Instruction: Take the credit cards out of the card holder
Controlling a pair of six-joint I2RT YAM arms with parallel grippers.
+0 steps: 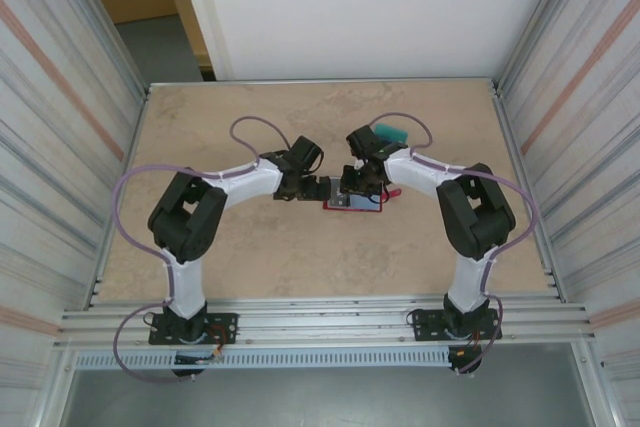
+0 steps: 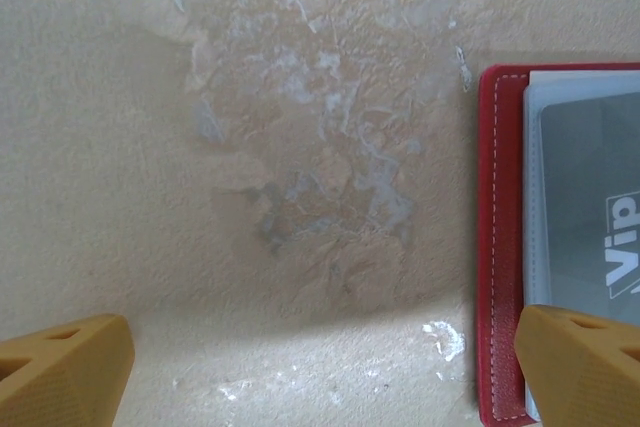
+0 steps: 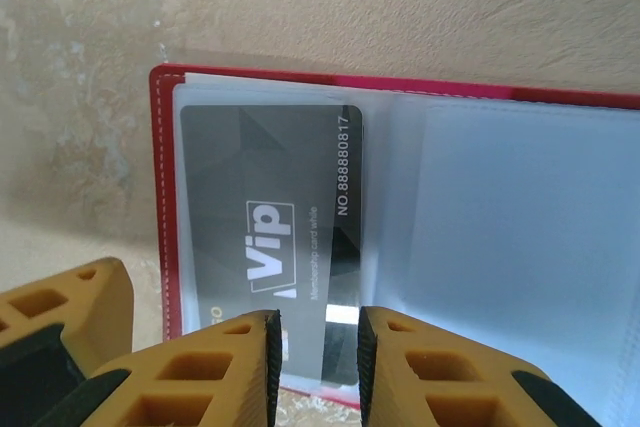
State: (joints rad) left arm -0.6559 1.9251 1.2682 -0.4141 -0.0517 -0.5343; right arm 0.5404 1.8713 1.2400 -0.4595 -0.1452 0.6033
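Observation:
The red card holder (image 1: 352,205) lies open on the table between both arms. A dark grey "Vip" credit card (image 3: 270,227) sits inside its left see-through pocket; the right pocket (image 3: 520,237) looks pale and blank. My right gripper (image 3: 318,367) hovers over the holder, jaws a narrow gap apart over the card's lower right corner, and I see nothing pinched. My left gripper (image 2: 320,377) is wide open over bare table, its right fingertip (image 2: 580,362) overlapping the holder's red left edge (image 2: 497,247). The same card (image 2: 600,197) shows there too.
A teal block (image 1: 392,132) lies behind the right arm. The table (image 1: 230,247) is beige with pale scuffed patches (image 2: 330,147). Corrugated metal walls close in both sides, and a metal rail runs along the near edge.

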